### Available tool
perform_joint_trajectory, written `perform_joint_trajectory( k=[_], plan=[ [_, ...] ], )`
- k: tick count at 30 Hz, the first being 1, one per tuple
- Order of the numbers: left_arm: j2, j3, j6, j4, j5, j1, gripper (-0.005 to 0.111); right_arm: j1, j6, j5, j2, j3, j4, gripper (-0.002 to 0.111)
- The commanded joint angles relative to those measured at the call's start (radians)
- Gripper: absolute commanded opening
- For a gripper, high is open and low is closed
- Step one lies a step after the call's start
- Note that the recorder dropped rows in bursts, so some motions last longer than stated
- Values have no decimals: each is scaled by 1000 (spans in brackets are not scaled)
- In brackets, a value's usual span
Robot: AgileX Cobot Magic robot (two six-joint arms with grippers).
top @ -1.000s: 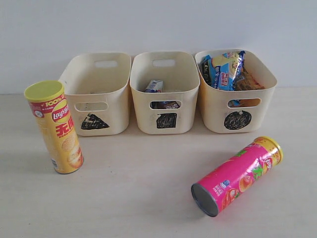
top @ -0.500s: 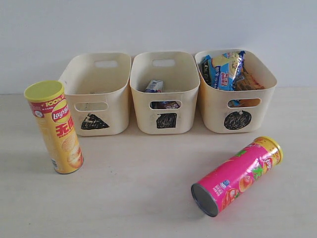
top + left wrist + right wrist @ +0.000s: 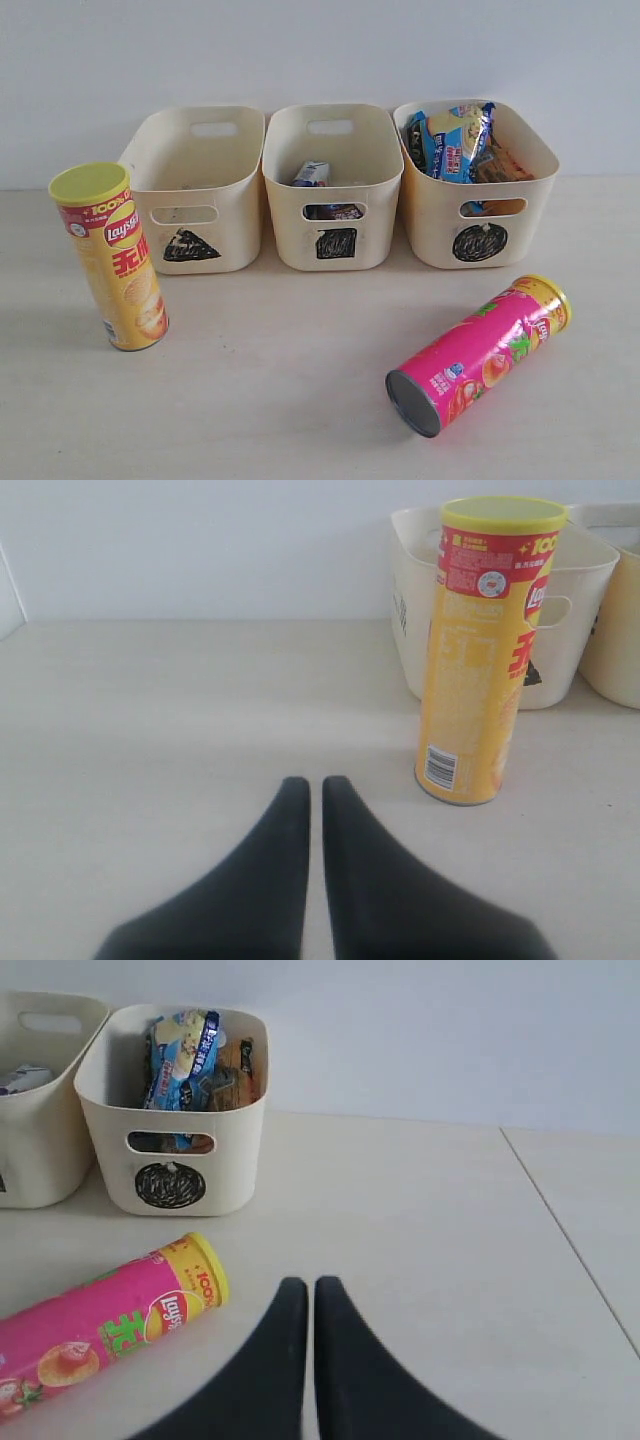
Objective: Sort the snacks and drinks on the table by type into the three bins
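A yellow Lay's tube (image 3: 112,260) stands upright at the table's (image 3: 280,380) left. A pink tube (image 3: 480,352) lies on its side at the right. Three cream bins line the back: the triangle bin (image 3: 195,190) looks empty, the square bin (image 3: 335,190) holds the drink cartons (image 3: 312,174), the circle bin (image 3: 480,190) holds the foil bags (image 3: 455,140). Neither gripper shows in the exterior view. My left gripper (image 3: 315,785) is shut and empty, short of the yellow tube (image 3: 485,650). My right gripper (image 3: 303,1285) is shut and empty high above the table, short of the pink tube.
A pale wall rises right behind the bins. A seam in the table surface (image 3: 570,1240) runs off to the right of my right gripper.
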Motion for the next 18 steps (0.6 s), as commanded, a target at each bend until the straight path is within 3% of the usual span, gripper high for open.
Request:
perform_joint_trajectory(
  k=[1, 5, 18],
  plan=[
    [-4, -3, -8, -2, -7, 3, 4, -45, -3, -49, -54, 63, 11, 0],
    [-4, -3, -8, -2, -7, 3, 4, -84, -3, -53, -104, 101, 43, 0],
    [-4, -3, -8, -2, -7, 3, 4, -80, -3, -55, -123, 125, 54, 0]
  ],
)
